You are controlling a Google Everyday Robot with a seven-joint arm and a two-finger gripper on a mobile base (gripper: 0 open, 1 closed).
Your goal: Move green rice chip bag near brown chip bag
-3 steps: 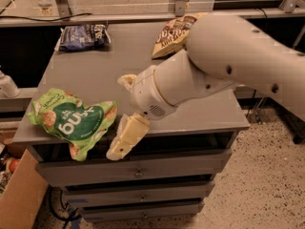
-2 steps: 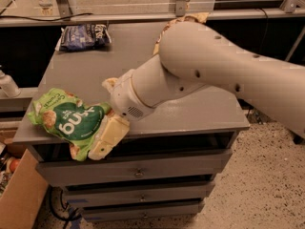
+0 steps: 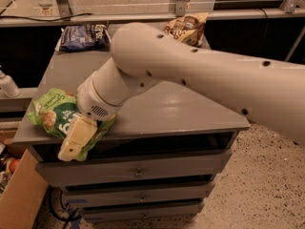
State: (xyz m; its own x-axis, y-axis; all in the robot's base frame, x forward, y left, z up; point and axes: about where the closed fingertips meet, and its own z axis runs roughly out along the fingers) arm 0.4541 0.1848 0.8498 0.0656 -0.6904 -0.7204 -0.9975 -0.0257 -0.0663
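The green rice chip bag [image 3: 53, 112] lies crinkled at the front left corner of the grey cabinet top [image 3: 181, 104]. My gripper [image 3: 76, 138] is down on the bag's right front part, at the cabinet's front edge, and covers that part of it. The brown chip bag [image 3: 188, 26] lies at the far back of the top, right of the middle, partly hidden behind my large pale arm [image 3: 190, 75]. The two bags are far apart.
A dark blue bag [image 3: 82, 36] lies at the back left corner. The cabinet has drawers [image 3: 138, 173] below. A cardboard box [image 3: 19, 194] stands on the floor at the left. A rail and frame run behind the cabinet.
My arm has swung left and forward. The gripper has moved from beside the green bag's right edge onto the bag. The bag lies in the same place.
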